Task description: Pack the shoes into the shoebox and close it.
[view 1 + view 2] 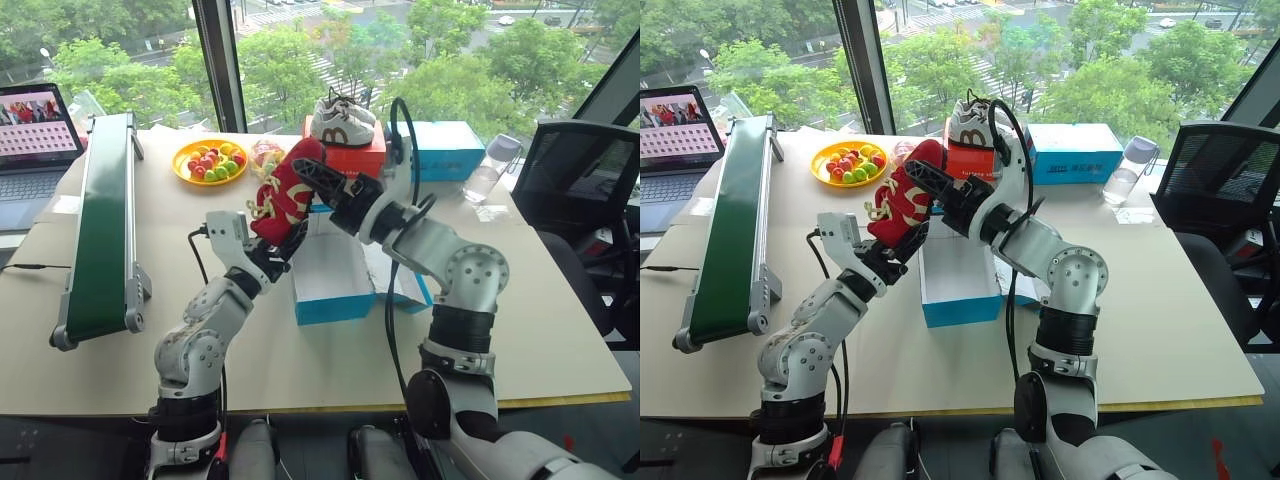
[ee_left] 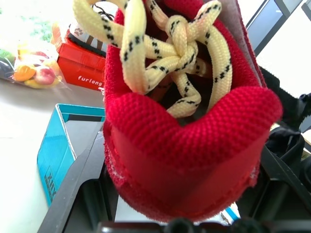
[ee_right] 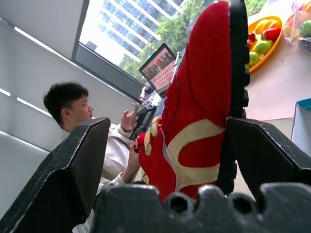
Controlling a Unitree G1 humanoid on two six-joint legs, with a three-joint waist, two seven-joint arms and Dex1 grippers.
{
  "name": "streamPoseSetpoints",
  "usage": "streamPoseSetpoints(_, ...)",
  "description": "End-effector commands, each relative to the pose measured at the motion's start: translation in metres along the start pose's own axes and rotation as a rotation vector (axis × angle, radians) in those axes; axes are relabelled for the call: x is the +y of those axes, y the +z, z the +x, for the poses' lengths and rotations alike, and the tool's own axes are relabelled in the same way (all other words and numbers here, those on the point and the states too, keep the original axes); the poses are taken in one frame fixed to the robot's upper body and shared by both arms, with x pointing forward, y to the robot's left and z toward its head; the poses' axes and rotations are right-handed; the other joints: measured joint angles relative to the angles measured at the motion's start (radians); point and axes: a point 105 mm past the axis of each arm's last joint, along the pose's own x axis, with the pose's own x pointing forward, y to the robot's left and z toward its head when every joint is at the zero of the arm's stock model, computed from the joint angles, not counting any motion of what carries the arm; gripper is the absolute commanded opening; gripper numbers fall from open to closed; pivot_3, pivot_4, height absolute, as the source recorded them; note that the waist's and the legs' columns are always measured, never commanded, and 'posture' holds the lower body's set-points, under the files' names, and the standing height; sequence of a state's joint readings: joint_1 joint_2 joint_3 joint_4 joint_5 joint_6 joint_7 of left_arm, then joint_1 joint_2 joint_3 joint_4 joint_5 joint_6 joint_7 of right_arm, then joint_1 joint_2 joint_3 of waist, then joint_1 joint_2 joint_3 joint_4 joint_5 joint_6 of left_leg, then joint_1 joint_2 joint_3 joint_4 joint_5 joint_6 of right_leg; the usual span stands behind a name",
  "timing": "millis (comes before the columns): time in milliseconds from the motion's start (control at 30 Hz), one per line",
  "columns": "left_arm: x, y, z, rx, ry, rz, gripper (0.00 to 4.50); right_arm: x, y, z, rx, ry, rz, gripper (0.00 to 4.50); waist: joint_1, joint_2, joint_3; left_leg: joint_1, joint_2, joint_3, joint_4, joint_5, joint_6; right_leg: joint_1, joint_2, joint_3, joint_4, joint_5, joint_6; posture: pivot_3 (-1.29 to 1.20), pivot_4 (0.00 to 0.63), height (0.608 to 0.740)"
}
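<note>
Red sneaker point(image 1: 285, 195) hangs above the open blue shoebox point(image 1: 330, 285), clamped in the left gripper point(image 1: 283, 243); right gripper point(image 1: 318, 176) (jaws spread wide) straddles its toe.

The red box point(image 2: 80, 68) carries the white word "furlong" on its side. The blue shoebox point(image 2: 53, 160) has dark lettering on its outer wall, possibly starting "XI", too skewed to read.

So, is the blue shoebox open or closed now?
Open. The shoebox shows its white inside on the table, and the red shoe is still above it in the left claw.
</note>
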State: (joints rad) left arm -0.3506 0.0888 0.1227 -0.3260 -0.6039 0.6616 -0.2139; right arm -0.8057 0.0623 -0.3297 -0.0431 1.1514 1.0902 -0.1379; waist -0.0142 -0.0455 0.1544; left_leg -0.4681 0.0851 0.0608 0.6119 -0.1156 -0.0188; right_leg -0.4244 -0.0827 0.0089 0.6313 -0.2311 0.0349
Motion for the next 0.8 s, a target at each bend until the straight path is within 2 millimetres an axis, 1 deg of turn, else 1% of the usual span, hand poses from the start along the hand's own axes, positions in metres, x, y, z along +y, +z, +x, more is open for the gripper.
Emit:
streamPoseSetpoints(33,-0.01,0.024,-0.001,-0.065,-0.073,0.05,2.49,-0.014,0.007,-0.005,-0.017,-0.047,-0.019,4.5,0.0,0.0,0.0,0.0,0.0,0.0,0.0,0.0,0.0,0.0,0.0,0.0,0.0,0.0,0.0,0.0,0.15,0.731)
streamPoseSetpoints(100,-0.001,0.025,-0.007,-0.057,-0.05,0.075,2.49,-0.019,0.009,-0.008,-0.02,-0.061,-0.034,4.5,0.0,0.0,0.0,0.0,0.0,0.0,0.0,0.0,0.0,0.0,0.0,0.0,0.0,0.0,0.0,0.0,0.15,0.731)
streamPoseSetpoints(133,0.0,0.025,-0.008,-0.054,-0.049,0.084,2.49,-0.021,0.01,-0.009,-0.02,-0.067,-0.034,4.5,0.0,0.0,0.0,0.0,0.0,0.0,0.0,0.0,0.0,0.0,0.0,0.0,0.0,0.0,0.0,0.0,0.15,0.731)
streamPoseSetpoints(267,-0.004,0.028,-0.012,-0.058,-0.067,0.081,2.49,-0.031,0.009,-0.011,-0.016,-0.099,-0.038,4.5,0.0,0.0,0.0,0.0,0.0,0.0,-0.001,0.0,0.0,0.0,0.0,0.0,-0.001,0.0,0.0,0.0,0.15,0.731)
streamPoseSetpoints(367,-0.009,0.025,-0.013,-0.038,-0.09,0.084,2.49,-0.026,0.007,-0.01,-0.007,-0.078,-0.032,4.5,0.0,0.0,0.0,0.0,0.0,0.0,-0.001,0.0,0.0,0.0,0.0,0.0,0.0,0.0,0.0,0.0,0.15,0.731)
streamPoseSetpoints(433,-0.012,0.023,-0.012,-0.037,-0.095,0.066,2.49,-0.018,0.006,-0.007,-0.006,-0.048,-0.023,4.5,0.0,0.0,0.0,0.0,0.0,0.0,0.0,0.0,0.0,0.0,0.0,0.0,0.0,0.0,0.0,0.0,0.15,0.731)
streamPoseSetpoints(500,-0.022,0.016,-0.008,-0.027,-0.122,0.043,2.49,-0.007,0.005,-0.002,-0.006,-0.009,-0.011,4.5,0.0,0.0,0.0,0.0,0.0,0.0,0.0,0.0,0.0,0.0,0.0,0.0,0.0,0.0,0.0,0.0,0.15,0.731)
streamPoseSetpoints(567,-0.034,0.012,-0.005,-0.021,-0.16,0.024,2.49,-0.001,0.003,0.001,-0.004,0.009,-0.003,4.5,0.0,0.0,0.0,0.0,0.0,0.0,0.0,0.0,0.0,0.0,0.0,0.0,0.0,0.0,0.0,0.0,0.15,0.731)
streamPoseSetpoints(600,-0.038,0.012,-0.003,-0.021,-0.174,0.015,2.49,0.001,0.003,0.002,-0.004,0.016,0.004,4.5,0.001,0.0,0.0,0.0,0.0,0.0,0.0,0.0,0.0,0.0,0.0,0.0,0.0,0.0,0.0,0.0,0.15,0.731)
streamPoseSetpoints(700,-0.06,0.004,0.001,-0.006,-0.242,-0.018,2.49,0.003,-0.003,0.009,0.007,0.017,0.012,4.5,0.002,0.0,0.0,0.0,0.0,0.0,0.0,0.0,0.0,0.0,0.0,0.0,-0.001,0.0,0.0,0.0,0.15,0.731)
streamPoseSetpoints(800,-0.067,0.0,0.002,0.003,-0.254,-0.036,2.49,0.004,-0.005,0.011,0.005,0.022,0.023,4.5,0.001,0.0,0.0,0.0,0.0,0.0,0.0,0.0,0.0,0.0,0.0,0.0,-0.001,0.0,0.0,0.0,0.15,0.731)
